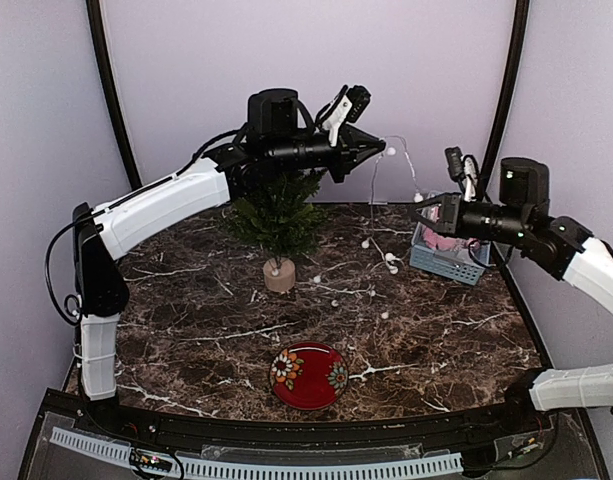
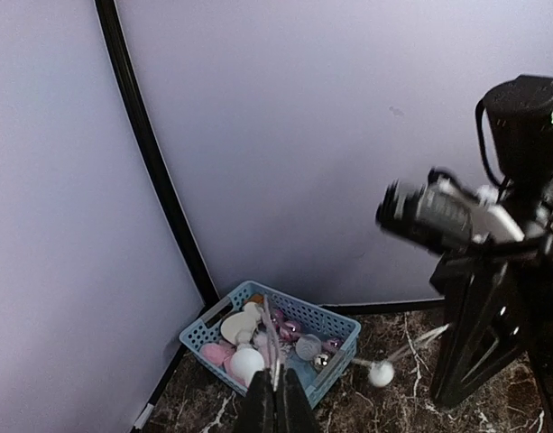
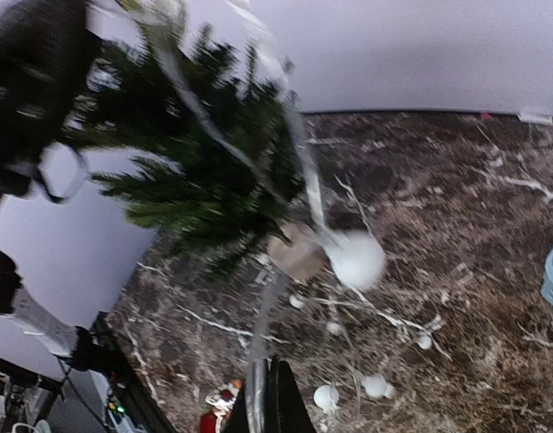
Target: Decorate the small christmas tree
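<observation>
**Two grippers pinching one bead garland beside the small christmas tree**

Both arms are raised over the far half of the dark marble worktop [image 1: 186, 330]. The left gripper [image 1: 378, 150] hangs just right of the treetop, fingers pressed together on the clear strand of the bead garland [image 3: 355, 259]. The right gripper [image 1: 426, 210] sits lower, near the far right corner, its fingers likewise pinched on the strand. Between them the garland arches up and then down to the right gripper, and the rest trails down onto the worktop, its white beads scattered right of the tree.

The small christmas tree [image 1: 281, 215] stands upright on its wooden stump [image 1: 279, 275], toward the far edge and a little left of centre, with no ornament on its branches that can be made out.

A blue basket [image 1: 448, 258] of pink, white and silver baubles sits in the far right corner. A red flowered plate [image 1: 309, 375] lies at the middle of the near edge.
</observation>
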`<state>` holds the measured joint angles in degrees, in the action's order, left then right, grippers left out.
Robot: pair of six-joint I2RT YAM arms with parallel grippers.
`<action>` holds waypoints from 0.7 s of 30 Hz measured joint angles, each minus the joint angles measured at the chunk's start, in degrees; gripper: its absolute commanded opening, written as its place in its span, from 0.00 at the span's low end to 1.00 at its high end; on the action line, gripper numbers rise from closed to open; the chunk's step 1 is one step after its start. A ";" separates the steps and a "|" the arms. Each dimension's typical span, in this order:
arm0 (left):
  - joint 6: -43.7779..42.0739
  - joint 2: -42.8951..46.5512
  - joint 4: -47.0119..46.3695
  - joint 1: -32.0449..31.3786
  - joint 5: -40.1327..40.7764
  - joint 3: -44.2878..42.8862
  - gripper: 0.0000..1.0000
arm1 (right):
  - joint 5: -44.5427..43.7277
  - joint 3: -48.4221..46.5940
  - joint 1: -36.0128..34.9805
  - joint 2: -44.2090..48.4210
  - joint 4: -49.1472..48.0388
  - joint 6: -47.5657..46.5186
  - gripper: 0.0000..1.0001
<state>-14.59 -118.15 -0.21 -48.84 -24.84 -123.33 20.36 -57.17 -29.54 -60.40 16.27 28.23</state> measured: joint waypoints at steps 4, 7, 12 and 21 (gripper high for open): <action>0.61 0.00 -0.13 0.11 0.09 3.89 0.00 | 4.94 0.20 0.33 5.84 -7.93 3.19 0.00; 1.33 0.00 0.13 0.11 1.05 5.88 0.00 | 6.25 0.15 0.35 6.88 -10.75 4.35 0.00; 2.19 0.92 0.13 0.11 3.15 8.13 0.00 | -8.68 -1.31 0.33 7.52 -1.53 4.02 0.00; 3.26 5.18 0.20 -2.91 1.27 9.14 0.00 | -36.85 5.88 0.72 6.64 10.23 7.98 0.52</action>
<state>-11.33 -112.97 -0.01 -51.75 -23.57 -114.19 -16.49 -51.29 -28.82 -53.76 26.50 36.21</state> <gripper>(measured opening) 0.010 0.102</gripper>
